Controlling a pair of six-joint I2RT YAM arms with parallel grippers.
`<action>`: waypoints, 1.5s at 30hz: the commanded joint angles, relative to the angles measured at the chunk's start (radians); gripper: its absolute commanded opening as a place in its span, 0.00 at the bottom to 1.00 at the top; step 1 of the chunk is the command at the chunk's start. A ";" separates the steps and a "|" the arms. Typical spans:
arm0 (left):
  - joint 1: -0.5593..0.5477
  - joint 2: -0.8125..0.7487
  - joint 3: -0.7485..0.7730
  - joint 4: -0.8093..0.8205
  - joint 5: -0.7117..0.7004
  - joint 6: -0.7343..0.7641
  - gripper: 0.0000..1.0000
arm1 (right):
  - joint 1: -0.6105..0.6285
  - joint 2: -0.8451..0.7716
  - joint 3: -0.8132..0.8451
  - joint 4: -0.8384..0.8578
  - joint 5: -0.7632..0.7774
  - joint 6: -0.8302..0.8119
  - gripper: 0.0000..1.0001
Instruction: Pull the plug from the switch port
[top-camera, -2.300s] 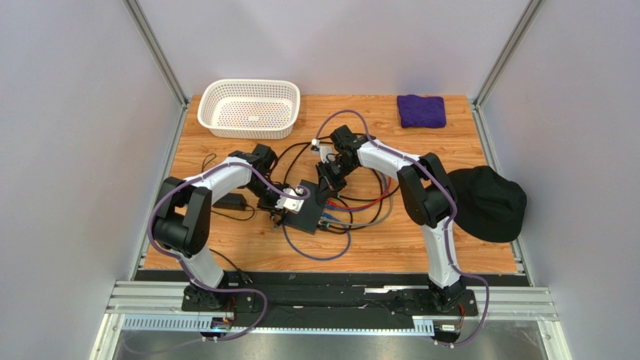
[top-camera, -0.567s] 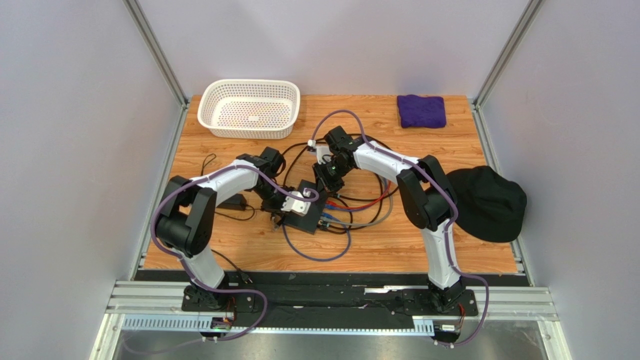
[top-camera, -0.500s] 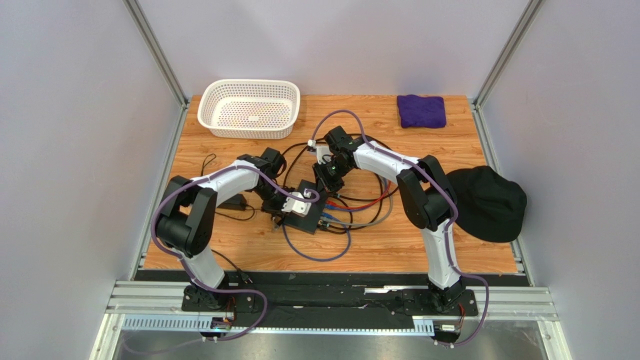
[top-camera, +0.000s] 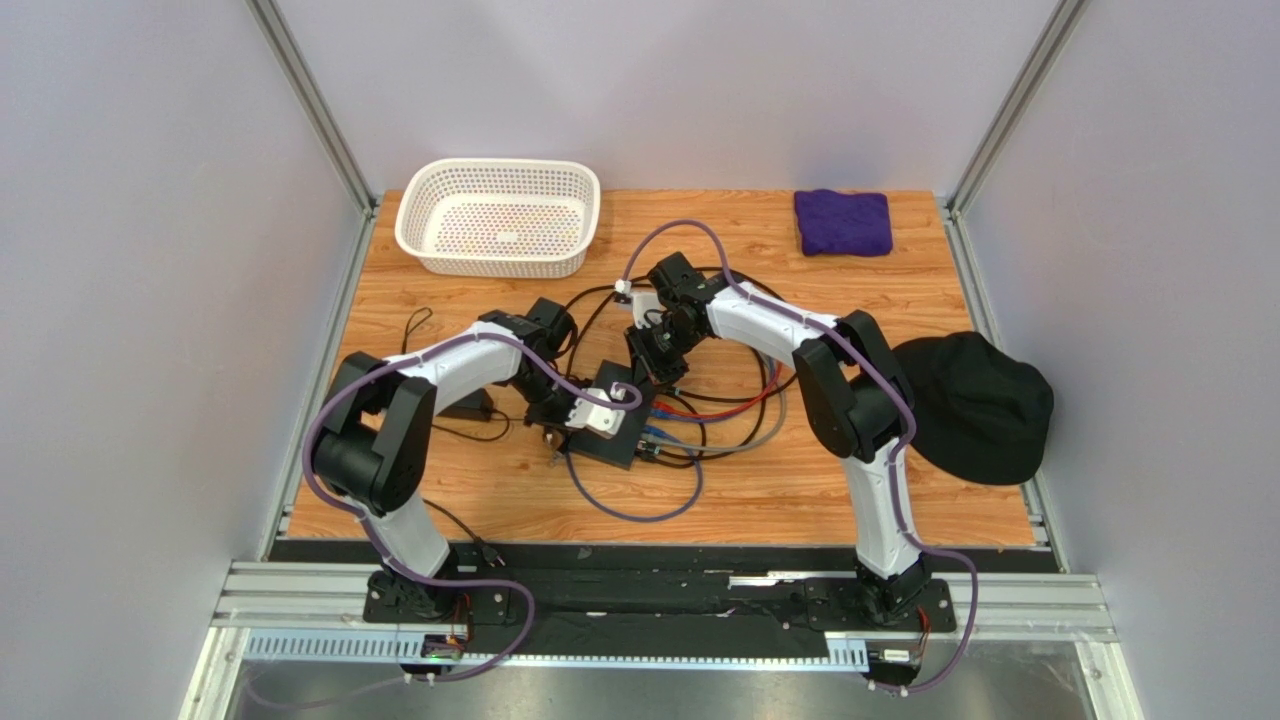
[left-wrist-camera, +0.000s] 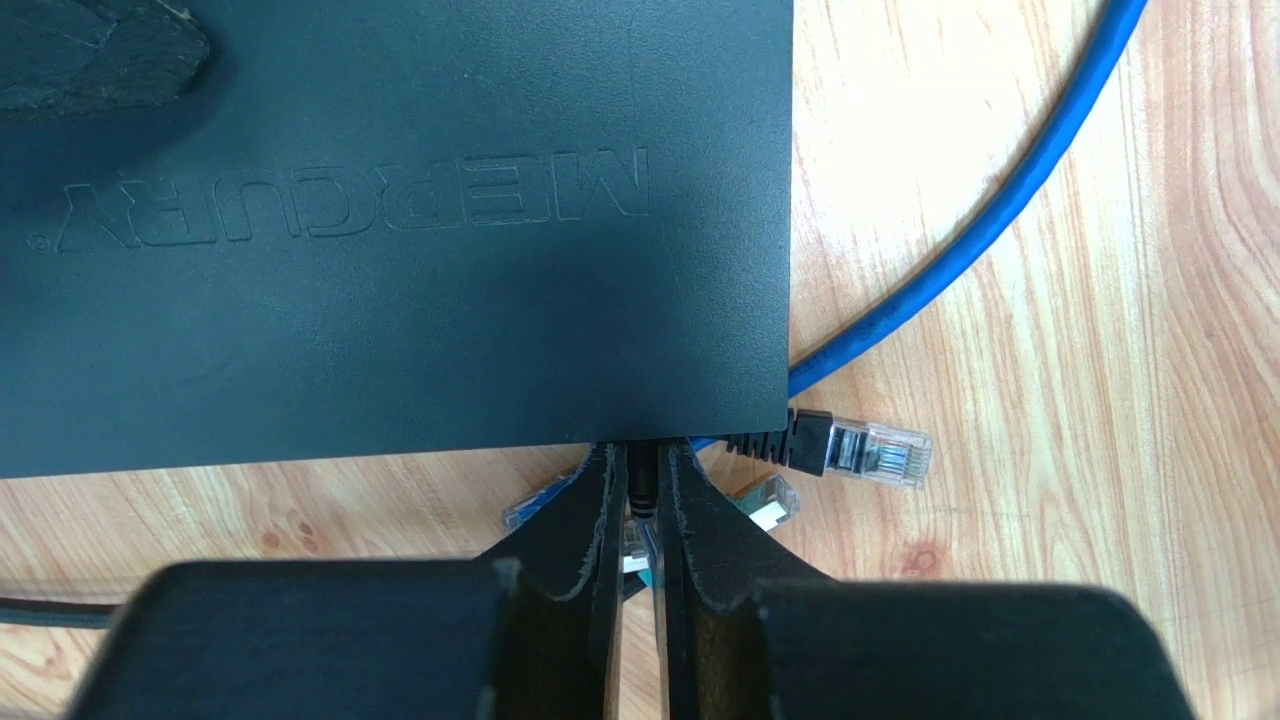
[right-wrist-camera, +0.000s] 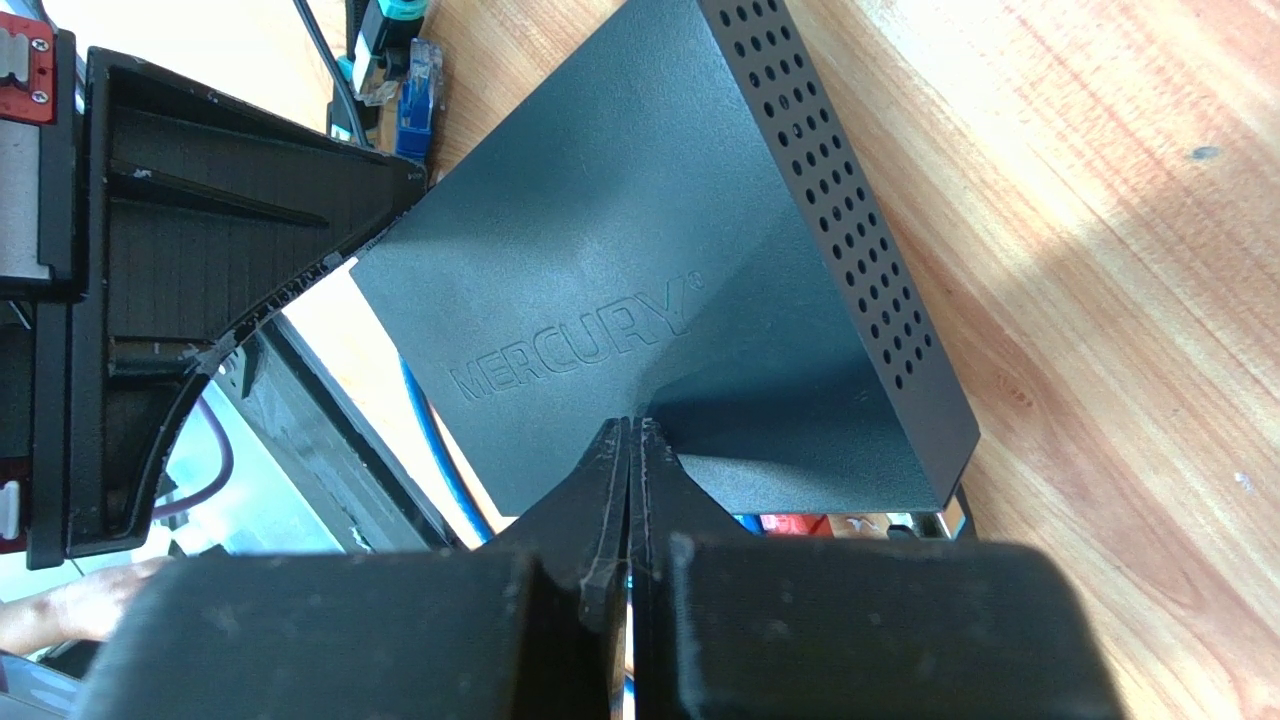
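Overhead, the switch (top-camera: 624, 444) lies mid-desk (top-camera: 902, 495) among looped cables (top-camera: 631, 515), with both arms bent over it. In the left wrist view, the left tool (left-wrist-camera: 640, 458) is clenched on a black plug (left-wrist-camera: 642, 474) at the switch's lower edge. The plug looks small and stiff, best gripped by its body, not the cord. The right wrist view shows the right tool (right-wrist-camera: 628, 447), its fingers pressed together empty and their tips on the case, which is probably light and apt to slide.

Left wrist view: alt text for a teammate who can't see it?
The left tool pinches a thin black plug at the edge of the black switch, which fills the upper frame. At right, a blue cable curves past a loose clear connector by the switch's corner.
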 joint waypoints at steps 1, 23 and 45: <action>-0.015 -0.009 -0.007 -0.067 0.021 0.022 0.00 | 0.006 0.040 -0.022 0.011 0.146 -0.036 0.00; -0.051 0.023 0.076 -0.104 0.039 -0.086 0.00 | 0.006 0.061 0.003 -0.002 0.137 -0.033 0.00; -0.044 -0.014 -0.004 -0.051 0.139 -0.225 0.00 | 0.006 -0.013 -0.042 0.023 -0.272 -0.179 0.00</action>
